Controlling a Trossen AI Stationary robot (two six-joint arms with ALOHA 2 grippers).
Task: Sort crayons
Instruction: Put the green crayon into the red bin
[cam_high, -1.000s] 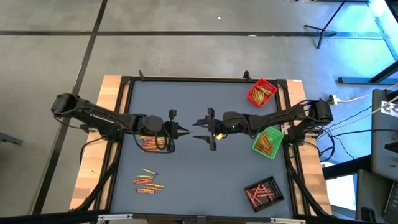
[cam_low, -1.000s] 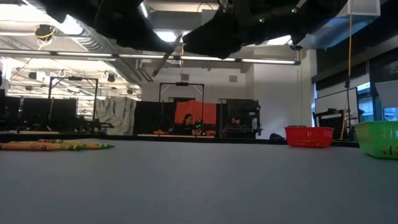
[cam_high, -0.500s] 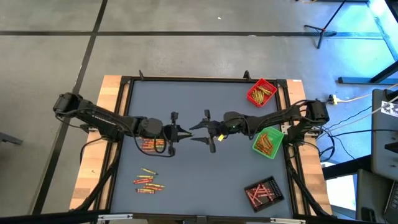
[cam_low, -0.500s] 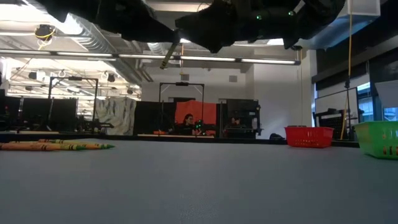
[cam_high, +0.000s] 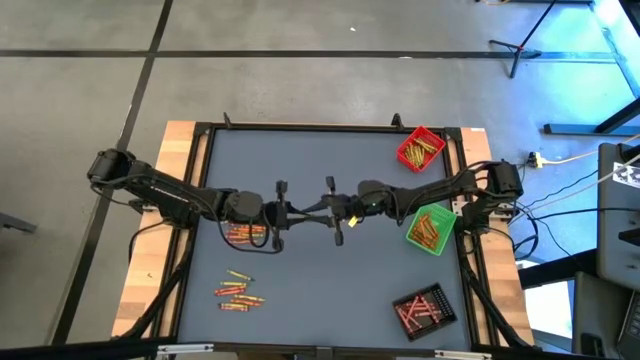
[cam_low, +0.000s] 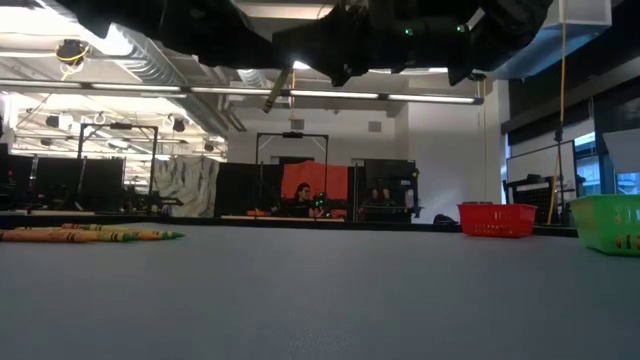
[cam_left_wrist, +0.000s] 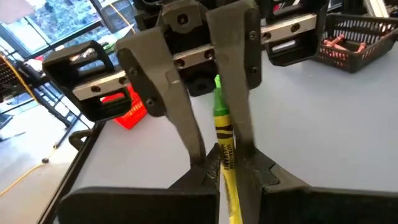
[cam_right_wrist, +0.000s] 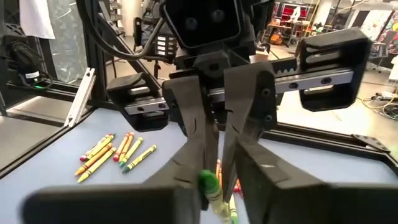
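Above the table's middle, my two grippers meet tip to tip. My left gripper (cam_high: 298, 211) is shut on a yellow-green crayon (cam_left_wrist: 222, 134) whose green end points at my right gripper (cam_high: 318, 210). The right gripper's fingers (cam_left_wrist: 239, 93) stand close on either side of that green end (cam_right_wrist: 208, 182). A narrow gap still shows beside it, so the right gripper is open. In the low view the crayon (cam_low: 276, 93) slants high above the table. More crayons lie in one pile (cam_high: 245, 233) under my left arm and another pile (cam_high: 238, 292) near the front left. My left gripper pinches the crayon's yellow wrapped shaft (cam_left_wrist: 227, 163) between its two fingers. The fingers come level from the table's left and cross the crayon. The crayon sticks out past the fingertips toward the right gripper, lifted clear of the table.
A red tray (cam_high: 420, 148) with crayons stands at the far right. A green tray (cam_high: 432, 228) sits at the right under my right arm, and a black tray (cam_high: 425, 310) is at the near right. People sit in the room beyond the table.
My right gripper has moved toward the table's left, up to the left gripper, and its wide-open fingers have narrowed around the crayon's green end. My left gripper has edged toward the right, keeping hold of the crayon.
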